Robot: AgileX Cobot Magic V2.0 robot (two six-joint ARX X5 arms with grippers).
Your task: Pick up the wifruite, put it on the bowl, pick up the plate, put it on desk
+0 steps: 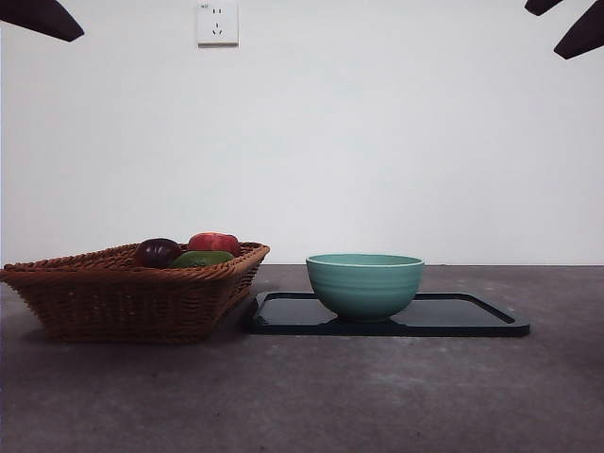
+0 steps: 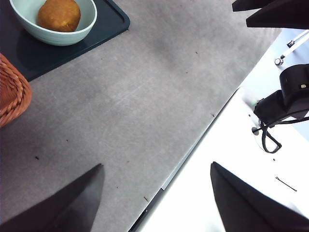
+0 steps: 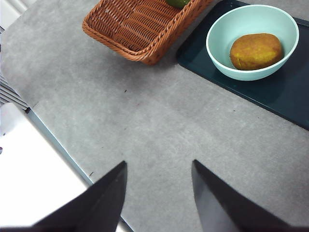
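While resting inside bowl (image 3: 251, 41) on dark tray (image 3: 280, 96), wifruite (image 3: 256, 50) untouched. Basket (image 1: 132, 288) beside tray's edge on surface (image 1: 311, 396). Left gripper (image 2: 154, 198) and right gripper (image 3: 159, 193) fingers spread, holding nothing.

I see a teal-green bowl (image 1: 365, 283) with faint stripes and a pale rim. Inside it sits an orange-yellow fruit (image 3: 256, 51). Under the bowl is a dark tray (image 1: 472, 316). Beside the bowl, a brown woven basket (image 1: 123, 293) holds purple, red and green fruit. The worktop (image 1: 377, 396) is blotchy dark grey.
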